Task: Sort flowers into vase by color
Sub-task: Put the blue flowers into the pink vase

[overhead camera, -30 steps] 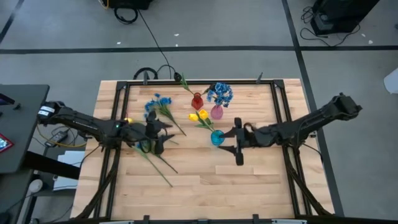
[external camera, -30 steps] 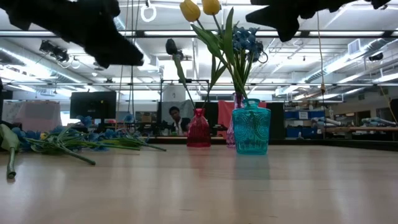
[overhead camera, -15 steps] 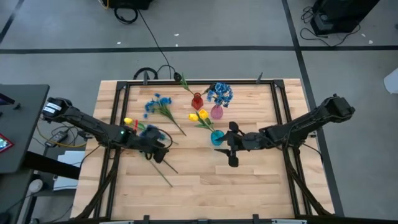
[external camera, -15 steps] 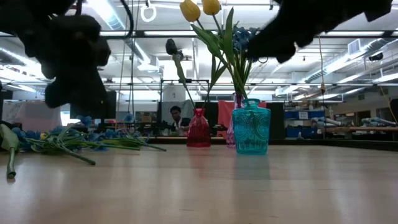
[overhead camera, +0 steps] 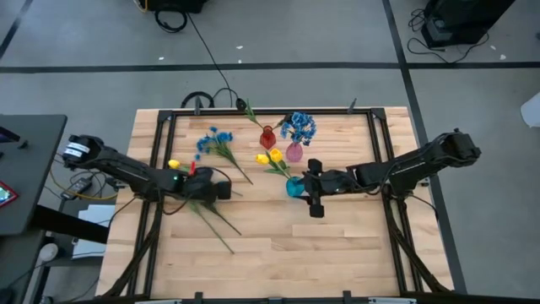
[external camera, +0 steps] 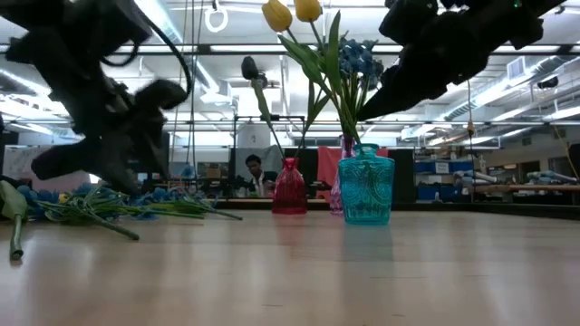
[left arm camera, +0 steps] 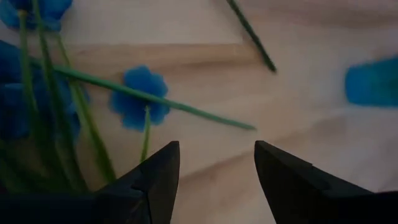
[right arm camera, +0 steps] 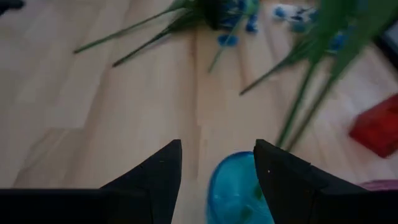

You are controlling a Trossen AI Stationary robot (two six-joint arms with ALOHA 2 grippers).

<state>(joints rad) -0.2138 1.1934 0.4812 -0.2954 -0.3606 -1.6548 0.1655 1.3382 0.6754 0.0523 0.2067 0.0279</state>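
While yellow tulips [overhead camera: 269, 157] fill teal vase [overhead camera: 294, 187] | both grippers apart, empty

Grey floor [overhead camera: 295, 34] with dark tape lines, black cable [overhead camera: 207, 52], ceiling strip lights [external camera: 535, 118], seated person [external camera: 256, 172]

Left gripper [left arm camera: 214, 177] fingers [left arm camera: 155, 180] dark, spread apart, nothing between, hovering over pale wood tabletop [left arm camera: 186, 37]. Blue blossom [left arm camera: 138, 99] lies just ahead of fingers, thin green stem [left arm camera: 186, 111] crossing it. More blue blooms and green stems [left arm camera: 37, 106] bunched alongside. Separate stem tip [left arm camera: 252, 34] farther off. Blurred blue shape [left arm camera: 372, 81] at frame edge.
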